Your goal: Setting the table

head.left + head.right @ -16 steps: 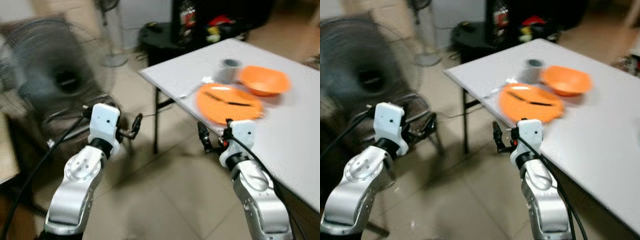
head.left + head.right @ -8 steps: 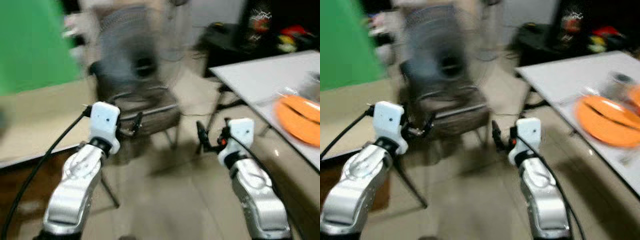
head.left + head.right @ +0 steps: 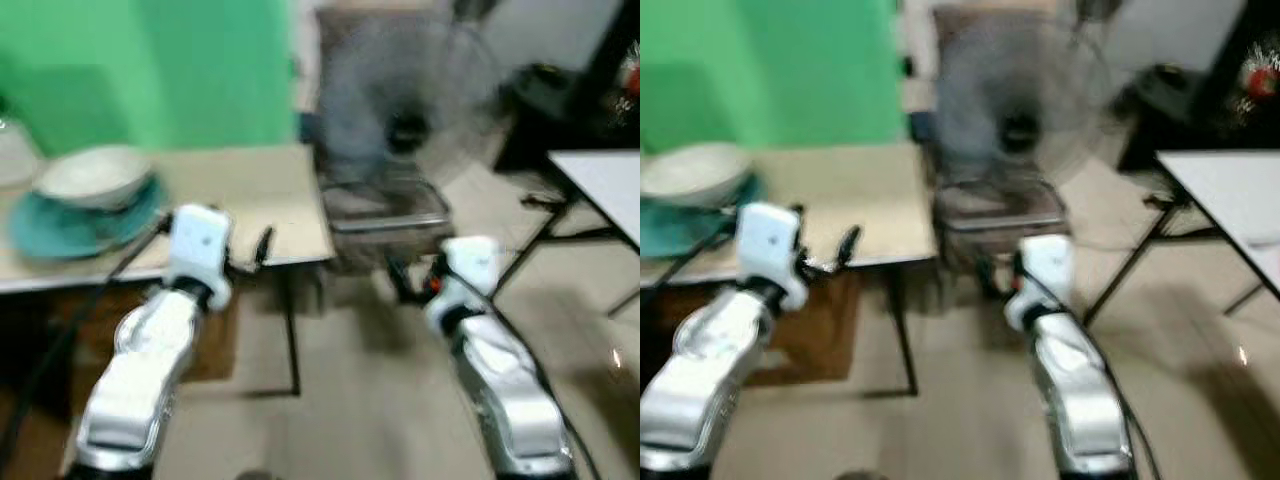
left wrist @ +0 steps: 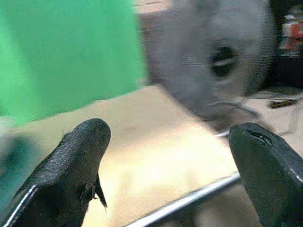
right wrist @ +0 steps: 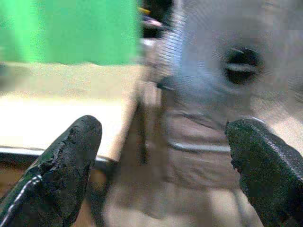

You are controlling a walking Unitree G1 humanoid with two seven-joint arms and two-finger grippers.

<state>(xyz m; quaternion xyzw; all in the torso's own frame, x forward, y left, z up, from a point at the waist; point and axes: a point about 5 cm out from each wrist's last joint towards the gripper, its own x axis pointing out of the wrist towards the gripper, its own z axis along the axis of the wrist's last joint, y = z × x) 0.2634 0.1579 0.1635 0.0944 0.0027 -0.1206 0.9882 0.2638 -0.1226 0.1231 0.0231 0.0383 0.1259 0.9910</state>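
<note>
A whitish bowl (image 3: 92,175) rests on a teal plate (image 3: 70,222) at the left end of a low tan table (image 3: 255,195), blurred. My left gripper (image 3: 258,250) hangs open over that table's front edge, right of the plate, with nothing between its fingers (image 4: 71,170). My right gripper (image 3: 405,282) is open and empty too, held over the floor in front of a grey fan (image 3: 405,110). The corner of the white table (image 3: 605,180) shows at the right.
A green wall panel (image 3: 150,70) stands behind the tan table. The fan sits on a dark chair (image 3: 385,215) between the two tables. Dark furniture (image 3: 1240,80) fills the far right. Beige tiled floor (image 3: 370,400) lies ahead.
The whole view has swung left: the white table with orange dishes has slid out to the right, and the tan table with bowl and teal plate has come in. Both grippers stay open.
</note>
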